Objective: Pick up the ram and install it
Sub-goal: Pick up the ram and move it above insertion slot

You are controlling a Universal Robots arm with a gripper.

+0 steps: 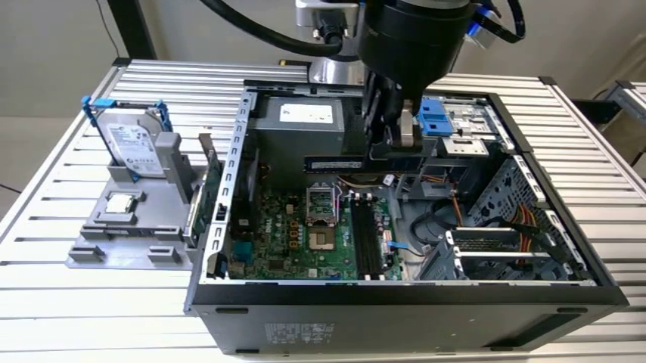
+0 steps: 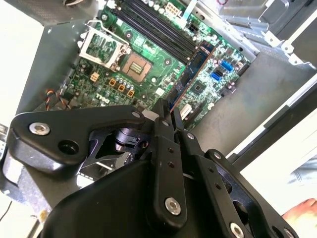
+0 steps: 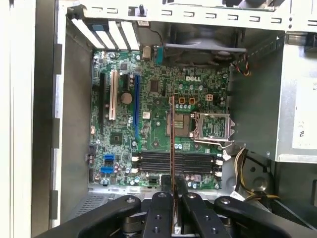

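As hand (image 3: 172, 184) grips ram (image 1: 333, 163), exterior view shows broadside.

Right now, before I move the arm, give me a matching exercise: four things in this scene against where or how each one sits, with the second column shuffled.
Things:
1. ram
2. hard drive
3. processor chip
4. memory slots

Places or states:
A. lying flat on the grey holder
B. gripped by the pincer above the open case
C. black and empty, on the motherboard
D. standing upright in the grey holder

Pairs: 1-B, 2-D, 3-A, 4-C.
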